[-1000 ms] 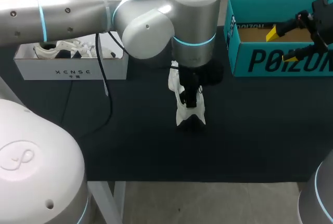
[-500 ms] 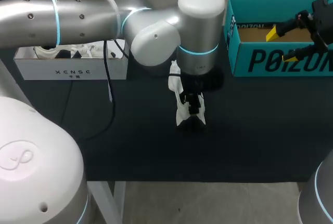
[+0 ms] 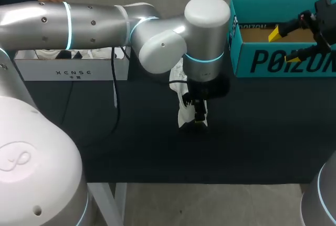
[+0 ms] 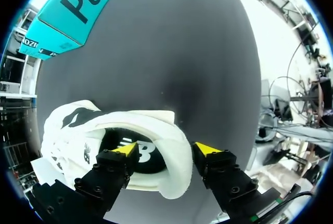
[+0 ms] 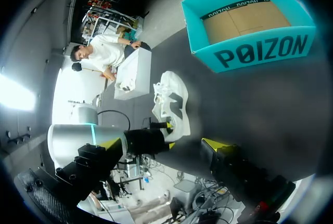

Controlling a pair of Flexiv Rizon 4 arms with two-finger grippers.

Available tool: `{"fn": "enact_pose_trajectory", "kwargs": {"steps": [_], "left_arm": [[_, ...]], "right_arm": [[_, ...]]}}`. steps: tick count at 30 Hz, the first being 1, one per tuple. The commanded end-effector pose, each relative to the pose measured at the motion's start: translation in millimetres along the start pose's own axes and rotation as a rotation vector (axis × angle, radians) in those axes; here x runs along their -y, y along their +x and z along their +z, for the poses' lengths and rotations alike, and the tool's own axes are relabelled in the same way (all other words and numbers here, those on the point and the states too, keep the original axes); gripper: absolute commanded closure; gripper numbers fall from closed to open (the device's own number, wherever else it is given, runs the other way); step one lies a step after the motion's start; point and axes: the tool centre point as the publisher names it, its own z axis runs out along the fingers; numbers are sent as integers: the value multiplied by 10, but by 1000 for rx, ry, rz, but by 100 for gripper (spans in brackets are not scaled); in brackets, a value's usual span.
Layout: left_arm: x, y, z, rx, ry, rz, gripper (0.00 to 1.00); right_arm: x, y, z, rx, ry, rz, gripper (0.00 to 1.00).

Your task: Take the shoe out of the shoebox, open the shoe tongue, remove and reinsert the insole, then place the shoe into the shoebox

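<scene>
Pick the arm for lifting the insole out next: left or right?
Left. Its claw straddles the shoe's heel wall, with one finger inside the opening over the insole. The right claw hangs open at the teal shoebox, well off the shoe.

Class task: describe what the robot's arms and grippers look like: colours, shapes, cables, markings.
The left arm is silver tubes with rounded joints, glowing cyan rings and a hanging black cable. The left gripper and right gripper have blocky black fingers with screws and yellow wedge tips.
</scene>
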Motion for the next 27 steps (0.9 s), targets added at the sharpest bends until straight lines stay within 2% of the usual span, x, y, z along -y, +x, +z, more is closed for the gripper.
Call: {"fn": "enact_pose_trajectory", "kwargs": {"steps": [1, 4, 5, 11, 19, 23, 25, 26, 27], "left_arm": [[-28, 12, 73, 6, 30, 8, 31], [-20, 46, -47, 12, 60, 20, 26], [-11, 52, -89, 4, 58, 20, 15], [15, 82, -199, 5, 67, 35, 14], [-4, 107, -150, -2, 44, 22, 18], [16, 88, -84, -3, 2, 16, 20], [12, 83, -54, -5, 11, 13, 25], [10, 82, -45, -8, 7, 14, 32], [7, 82, -33, -10, 7, 14, 35]], "right_arm": [[-5, 2, 6, 4, 1, 2, 0], [-5, 2, 6, 4, 1, 2, 0], [-5, 2, 6, 4, 1, 2, 0], [-5, 2, 6, 4, 1, 2, 0], [-5, 2, 6, 4, 1, 2, 0], [-5, 2, 6, 4, 1, 2, 0], [-5, 2, 6, 4, 1, 2, 0], [-5, 2, 6, 4, 1, 2, 0], [-5, 2, 6, 4, 1, 2, 0]]}}
